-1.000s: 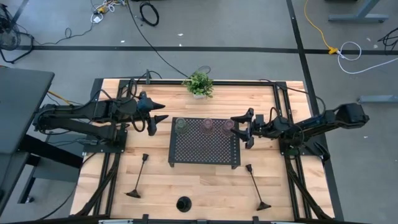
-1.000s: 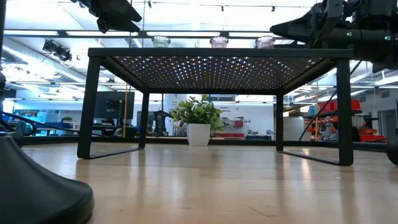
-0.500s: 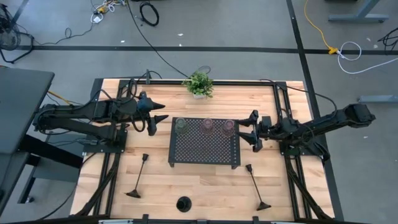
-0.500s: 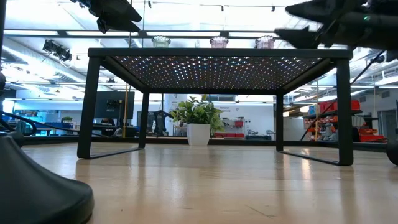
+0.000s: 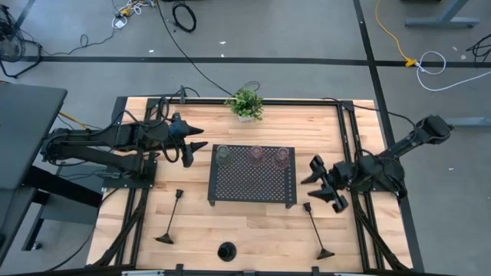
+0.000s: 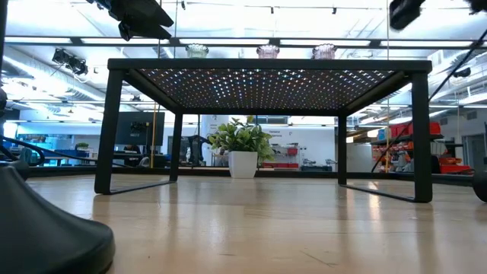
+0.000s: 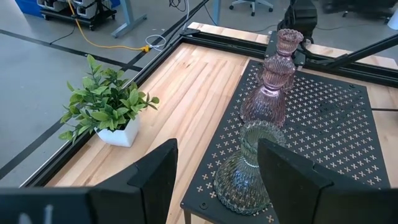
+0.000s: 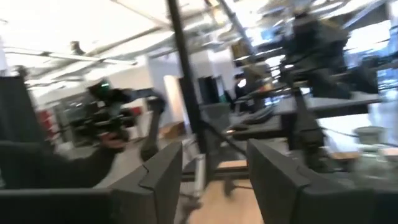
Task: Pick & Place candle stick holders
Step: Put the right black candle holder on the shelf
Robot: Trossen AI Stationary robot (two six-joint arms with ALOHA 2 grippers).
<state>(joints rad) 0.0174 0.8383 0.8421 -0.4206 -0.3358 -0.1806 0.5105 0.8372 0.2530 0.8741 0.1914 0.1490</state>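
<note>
Three glass candle stick holders stand in a row on the far part of the black perforated tray (image 5: 253,188): a greenish one (image 5: 223,154) and two pinkish ones (image 5: 257,155) (image 5: 281,156). Two tall black holders (image 5: 170,217) (image 5: 316,230) show stretched along the table nearer the front, cone bases toward the near edge. A squat black holder (image 5: 226,250) is at the front edge. My left gripper (image 5: 198,140) is open and empty, left of the tray, facing the greenish holder (image 7: 245,171). My right gripper (image 5: 313,186) is open and empty, off the tray's right side.
A potted plant (image 5: 245,103) stands at the table's far edge, behind the tray. Dark frame rails (image 5: 360,222) run along the table's left and right sides. Bare wood lies between the tray and the near edge, around the black holders.
My right gripper has drawn back from the right pinkish holder on the tray, gone toward the table's right and near edges, and turned. It has stayed open and empty. The glass holders have stayed in place.
</note>
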